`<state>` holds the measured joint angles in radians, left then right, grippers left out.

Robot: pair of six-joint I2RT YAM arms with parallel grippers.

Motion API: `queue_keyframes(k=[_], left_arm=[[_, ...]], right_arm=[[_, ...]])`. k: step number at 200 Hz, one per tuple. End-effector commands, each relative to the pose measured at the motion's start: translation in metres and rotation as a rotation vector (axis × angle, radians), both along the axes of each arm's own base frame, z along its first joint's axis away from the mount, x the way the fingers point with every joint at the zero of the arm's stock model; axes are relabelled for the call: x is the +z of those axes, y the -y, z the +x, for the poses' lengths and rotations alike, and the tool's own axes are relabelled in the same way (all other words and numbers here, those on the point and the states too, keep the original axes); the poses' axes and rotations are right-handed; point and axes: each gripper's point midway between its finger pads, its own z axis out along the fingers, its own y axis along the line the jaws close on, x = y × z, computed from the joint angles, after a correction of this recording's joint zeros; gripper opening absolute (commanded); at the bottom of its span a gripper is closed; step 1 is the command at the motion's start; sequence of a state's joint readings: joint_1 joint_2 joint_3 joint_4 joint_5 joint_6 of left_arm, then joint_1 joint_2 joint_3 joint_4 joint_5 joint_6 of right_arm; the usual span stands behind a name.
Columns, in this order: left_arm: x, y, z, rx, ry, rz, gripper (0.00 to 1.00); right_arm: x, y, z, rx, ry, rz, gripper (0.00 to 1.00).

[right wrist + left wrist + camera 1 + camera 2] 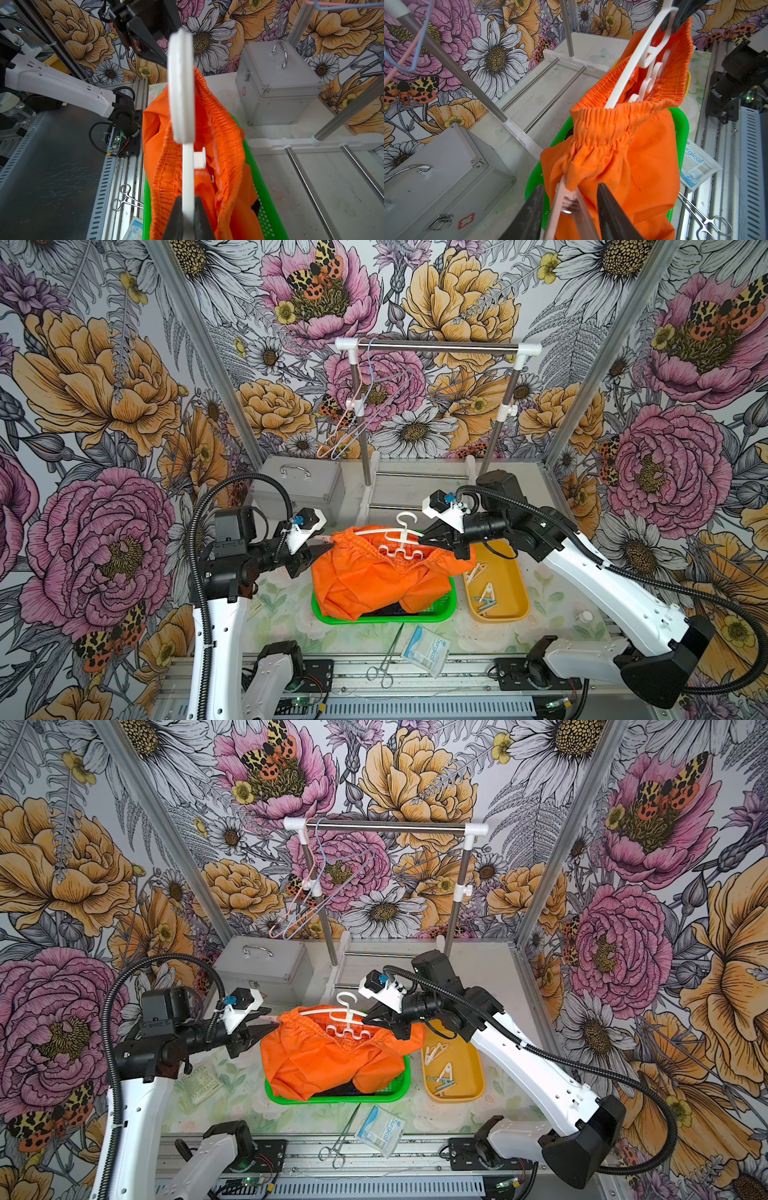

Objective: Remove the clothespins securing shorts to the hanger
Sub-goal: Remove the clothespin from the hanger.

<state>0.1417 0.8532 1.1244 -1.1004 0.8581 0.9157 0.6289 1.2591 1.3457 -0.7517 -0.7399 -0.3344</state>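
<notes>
I count one orange shorts [374, 580] over the green basket [415, 619], mid-table, with one pink clothespin [566, 203] on the waistband. Only the left wrist view shows the left gripper [570, 187] astride it, jaws apart. Right gripper [188, 199] clamps the one white hanger [180, 83].

One orange shorts [374, 580], one white hanger [180, 93], one forceps [392, 649]

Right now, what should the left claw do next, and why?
Probably squeeze shut on the pink pin: the open left gripper straddles its handles without touching, the pin bites the shorts, and the right gripper is shut on the hanger. Squeezing should release the pin.
</notes>
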Motion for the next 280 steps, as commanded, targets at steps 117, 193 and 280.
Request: queue_keyframes(k=[117, 193, 280], left_arm=[[0.009, -0.004, 0.0, 0.047, -0.011, -0.006, 0.15], [0.035, -0.012, -0.006, 0.14, 0.051, 0.016, 0.0], [0.046, -0.008, -0.016, 0.158, 0.073, 0.023, 0.0]], right_arm=[[0.011, -0.003, -0.003, 0.029, 0.014, 0.034, 0.0], [0.006, -0.003, 0.002, 0.009, 0.014, 0.018, 0.0], [-0.004, 0.0, 0.023, -0.097, 0.014, -0.039, 0.0]])
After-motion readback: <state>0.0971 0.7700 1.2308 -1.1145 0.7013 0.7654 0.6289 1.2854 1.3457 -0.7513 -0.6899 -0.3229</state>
